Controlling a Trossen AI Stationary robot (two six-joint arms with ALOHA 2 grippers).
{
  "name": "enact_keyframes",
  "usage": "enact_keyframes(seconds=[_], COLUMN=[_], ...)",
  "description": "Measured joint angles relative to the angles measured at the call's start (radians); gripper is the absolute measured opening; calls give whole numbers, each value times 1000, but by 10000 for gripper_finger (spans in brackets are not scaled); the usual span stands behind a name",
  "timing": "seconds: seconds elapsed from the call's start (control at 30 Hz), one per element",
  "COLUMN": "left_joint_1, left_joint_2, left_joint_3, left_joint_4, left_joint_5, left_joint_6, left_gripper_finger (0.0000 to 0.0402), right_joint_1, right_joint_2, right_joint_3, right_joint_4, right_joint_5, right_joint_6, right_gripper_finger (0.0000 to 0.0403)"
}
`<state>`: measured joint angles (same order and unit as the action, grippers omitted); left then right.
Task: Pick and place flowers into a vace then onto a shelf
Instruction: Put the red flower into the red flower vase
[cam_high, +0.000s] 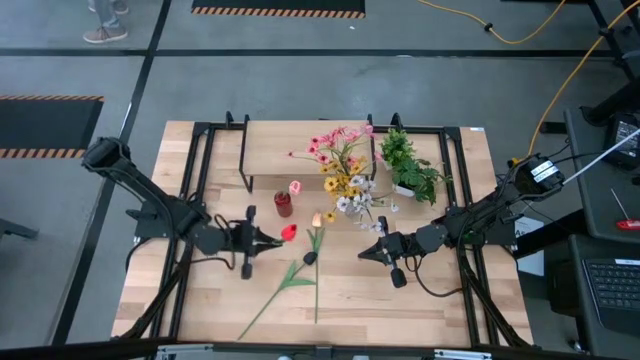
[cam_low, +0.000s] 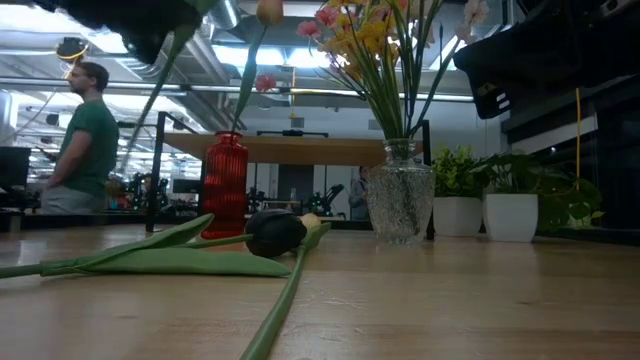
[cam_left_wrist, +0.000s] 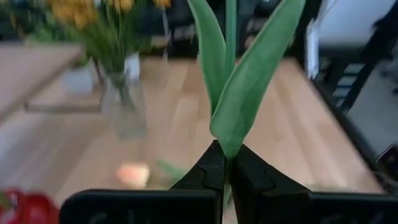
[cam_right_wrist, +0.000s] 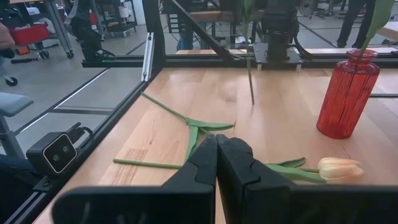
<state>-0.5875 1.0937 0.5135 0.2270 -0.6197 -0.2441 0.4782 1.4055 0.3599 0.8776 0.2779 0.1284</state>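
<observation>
Left hand (cam_high: 268, 240) is pinched on the stem of a red flower (cam_high: 289, 232), lifted above the bench (cam_high: 400, 300) just below the red vase (cam_high: 284, 205); the left wrist view shows the fingers (cam_left_wrist: 208, 171) clamped together on the stem with leaves sticking up past them. Right hand (cam_high: 370, 252) is held well above the bench near the clear vase (cam_low: 400, 205), fingers pressed together, holding nothing. 2 flowers lie flat on the bench between the hands: a peach one (cam_high: 317, 221) and a dark one (cam_high: 309, 258), stems running toward the front edge. Red vase already has 1 pink flower (cam_high: 295, 187) in it and stands in front of the shelf (cam_high: 300, 150). Clear vase holds a mixed bunch (cam_high: 345, 165). Potted plant (cam_high: 410, 165) is just beside the bunch.
</observation>
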Motion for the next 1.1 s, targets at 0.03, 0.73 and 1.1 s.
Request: enact_keyframes(seconds=[0.03, 0.73, 1.1], left_joint_1=[4, 89, 174], left_joint_2=[-18, -313, -352], left_joint_3=[-19, -93, -93], left_joint_4=[46, 379, 418], left_joint_5=[10, -119, -59], left_joint_6=[35, 484, 493], left_gripper_finger=[5, 4, 4], right_joint_1=[0, 0, -4], right_joint_2=[0, 0, 0], right_joint_3=[0, 0, 0], right_joint_4=[0, 0, 0], right_joint_5=[0, 0, 0], right_joint_6=[0, 2, -2], right_gripper_finger=[7, 7, 7])
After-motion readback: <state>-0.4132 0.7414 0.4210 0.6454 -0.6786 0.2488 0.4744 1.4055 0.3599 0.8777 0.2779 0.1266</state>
